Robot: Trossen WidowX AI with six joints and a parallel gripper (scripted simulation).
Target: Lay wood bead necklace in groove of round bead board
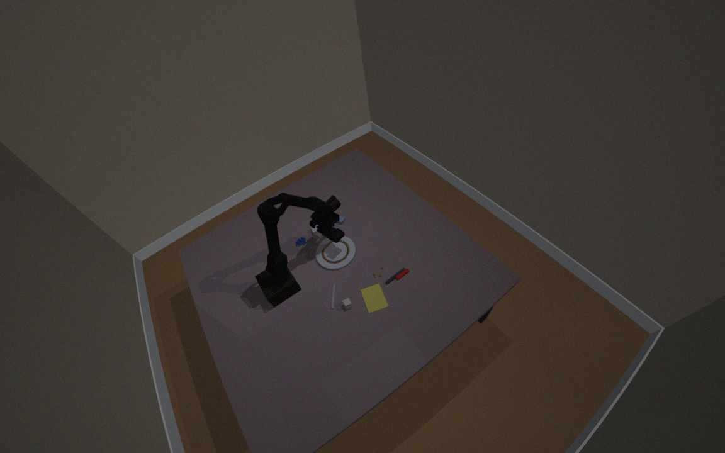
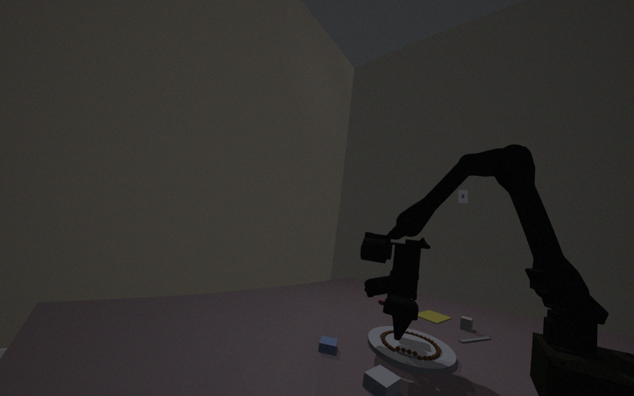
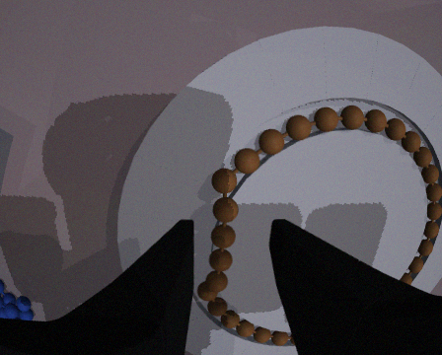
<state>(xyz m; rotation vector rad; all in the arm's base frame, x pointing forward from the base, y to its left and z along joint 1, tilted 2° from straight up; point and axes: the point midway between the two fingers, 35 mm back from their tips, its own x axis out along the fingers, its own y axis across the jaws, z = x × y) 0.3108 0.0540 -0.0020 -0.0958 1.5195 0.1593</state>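
The round bead board (image 1: 331, 267) (image 2: 444, 363) (image 3: 330, 59) is a pale disc with a ring groove. The brown wood bead necklace (image 1: 338, 262) (image 2: 409, 352) (image 3: 352, 117) lies on it as a loop. In the wrist view its right side follows the groove, while its left stretch runs straighter, over the groove's inner edge, with two beads bunched at the lower left. My gripper (image 2: 398, 339) (image 3: 232, 233) is over the board's left part in the wrist view, partly open, with a gap between the fingertips. The left stretch shows in that gap, untouched by either finger. The right finger hides some lower beads.
Blue beads (image 1: 301, 241) (image 3: 6, 306), a white block (image 2: 382, 380) and a light blue block (image 1: 341, 219) (image 2: 328, 344) lie near the board. Farther off are a yellow sheet (image 1: 374, 297) (image 2: 434, 316), a small pale cube (image 1: 346, 304) (image 2: 466, 323), a thin bar (image 1: 333, 296) and a red item (image 1: 403, 274).
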